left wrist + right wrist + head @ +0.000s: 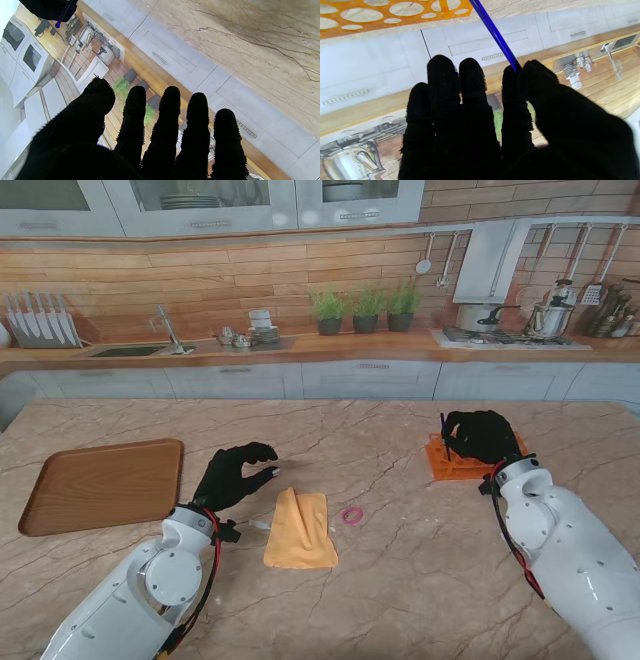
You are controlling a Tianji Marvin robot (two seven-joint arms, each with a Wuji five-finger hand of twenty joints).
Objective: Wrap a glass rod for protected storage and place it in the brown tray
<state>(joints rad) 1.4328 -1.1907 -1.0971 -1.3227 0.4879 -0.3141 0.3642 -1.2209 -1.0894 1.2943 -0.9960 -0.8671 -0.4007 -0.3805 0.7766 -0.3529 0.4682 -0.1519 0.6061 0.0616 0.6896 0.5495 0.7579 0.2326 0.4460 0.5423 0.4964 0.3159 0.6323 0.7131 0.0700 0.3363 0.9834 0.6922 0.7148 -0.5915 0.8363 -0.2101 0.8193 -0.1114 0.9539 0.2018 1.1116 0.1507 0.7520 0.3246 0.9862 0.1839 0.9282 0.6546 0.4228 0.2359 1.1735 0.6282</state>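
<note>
While pinched between thumb and forefinger of right hand point(510, 120), blue glass rod point(495, 32) slanting away over orange perforated rack point(395, 17); same right hand point(482, 436) poised over orange rack point(440, 465) at right of marble table point(400, 580); left hand point(232, 475) raised, fingers point(170, 110) spread and holding nothing, just left of yellow cloth point(299, 528) lying flat near table centre; pink ring point(351, 515) just right of cloth, apart from it; brown tray point(100, 485) at far left, bare, well apart from rod; cloth, ring and left hand all between rack and tray.
</note>
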